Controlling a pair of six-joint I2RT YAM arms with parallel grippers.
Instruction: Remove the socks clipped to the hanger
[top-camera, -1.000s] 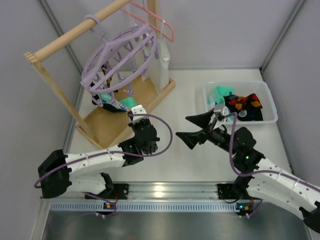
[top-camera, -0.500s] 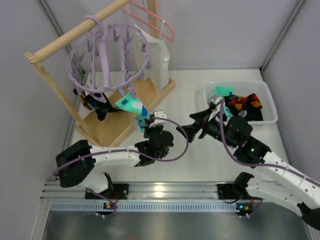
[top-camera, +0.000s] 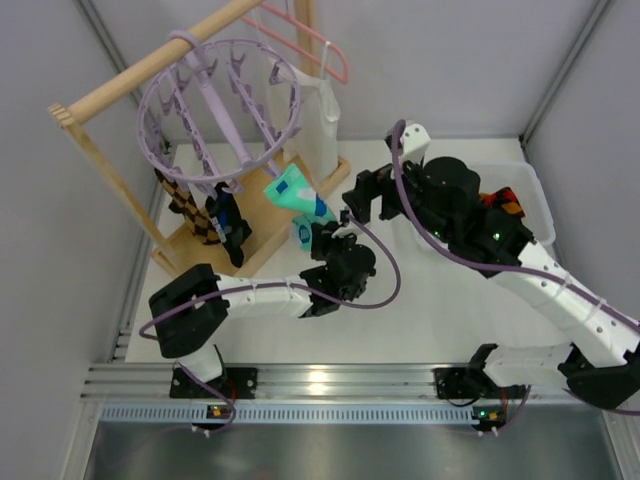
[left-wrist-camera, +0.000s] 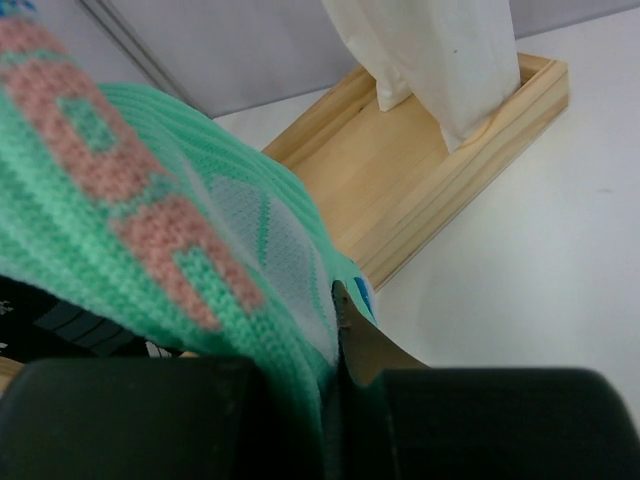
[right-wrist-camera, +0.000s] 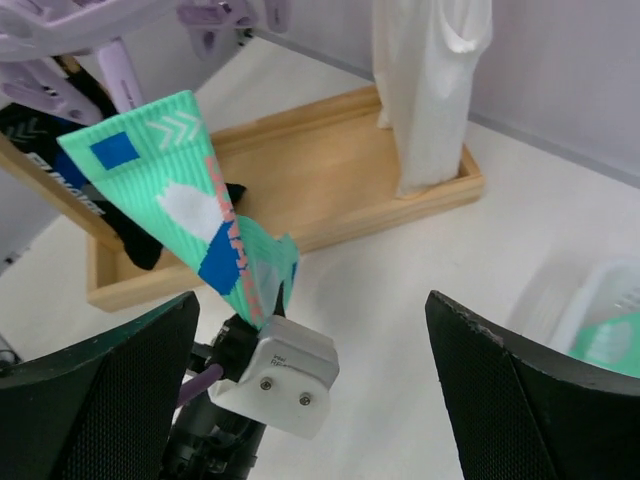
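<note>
The lavender hanger (top-camera: 215, 105) hangs by its hook from the wooden rail. A brown checked sock (top-camera: 187, 205) and a black sock (top-camera: 229, 226) dangle from its clips. A mint-green sock (top-camera: 297, 200) stretches taut from the ring's lower edge down to my left gripper (top-camera: 312, 236), which is shut on its lower end (left-wrist-camera: 335, 330). The sock (left-wrist-camera: 150, 220) covers the left part of the left wrist view. My right gripper (top-camera: 363, 207) is open and empty just right of the sock (right-wrist-camera: 195, 215), with fingers (right-wrist-camera: 100, 400) wide apart either side of the left wrist. Whether a clip still holds the sock's top is unclear.
The wooden frame's base tray (top-camera: 215, 250) lies under the hanger. A long white cloth (top-camera: 318, 125) hangs from a thin pink coat hanger (top-camera: 315, 45) on the same frame. A white bin (top-camera: 530, 195) holding socks stands at the right, partly hidden by my right arm.
My left gripper has pulled the mint-green sock to the right, and the hanger has swung and turned. My right arm has swung up and left towards the sock.
</note>
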